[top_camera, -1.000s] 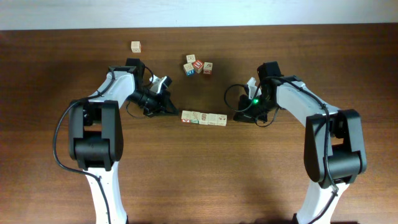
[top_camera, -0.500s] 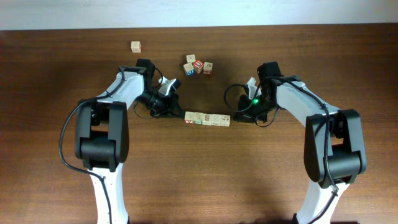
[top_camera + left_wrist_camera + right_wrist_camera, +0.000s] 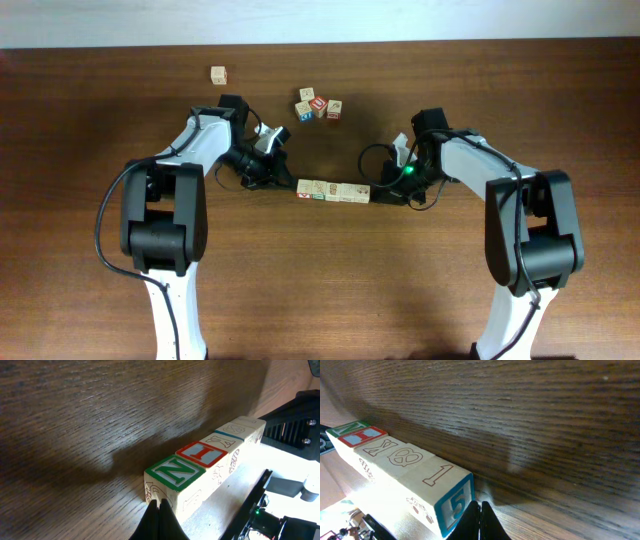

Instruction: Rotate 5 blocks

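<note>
Bracketing the row of blocks for the turn

Mid-table, your left gripper, shut, touches the N block; your right gripper, shut, sits just beside the 5 block. Next, likely: push the ends opposite ways.

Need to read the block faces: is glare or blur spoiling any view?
Left wrist: the row of blocks is sharp, N and I legible, the surface beside it blown out white. Right wrist: the 5 reads clearly; glare bleaches the lower left. Overhead: even light, prints too small.
</note>
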